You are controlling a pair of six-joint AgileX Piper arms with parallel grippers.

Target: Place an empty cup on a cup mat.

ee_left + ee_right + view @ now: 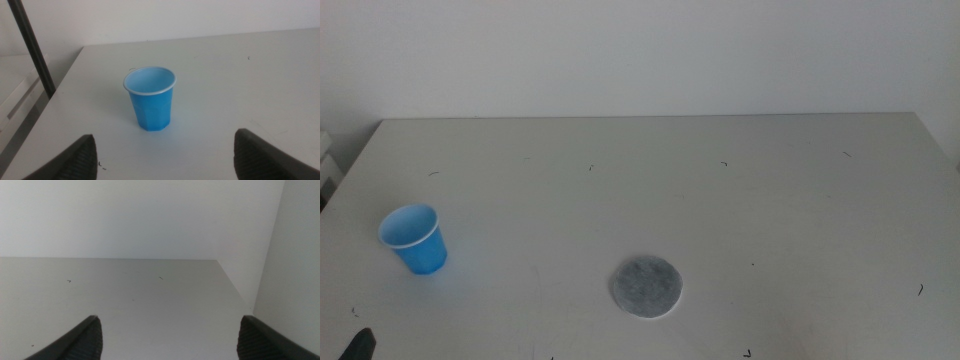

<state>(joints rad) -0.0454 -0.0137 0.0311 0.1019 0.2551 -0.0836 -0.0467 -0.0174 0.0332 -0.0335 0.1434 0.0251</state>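
The cup (414, 239) stands upright, mouth up, at about nine o'clock on the worktop (770, 200), bearing no readable print. The left gripper (162, 155) faces it with jaws spread wide, grasping nothing, likely lined up to grab. The cup mat (646, 287) lies flat toward six o'clock, well apart. The right gripper (167, 340) waits off to the right, released.

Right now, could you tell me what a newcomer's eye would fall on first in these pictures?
The bright blue cup stands upright and empty near the table's left edge, the only strong colour. The grey cup mat lies apart from it, near the front centre. The left gripper faces the cup with jaws wide open, not touching it; the right gripper waits open over bare table.
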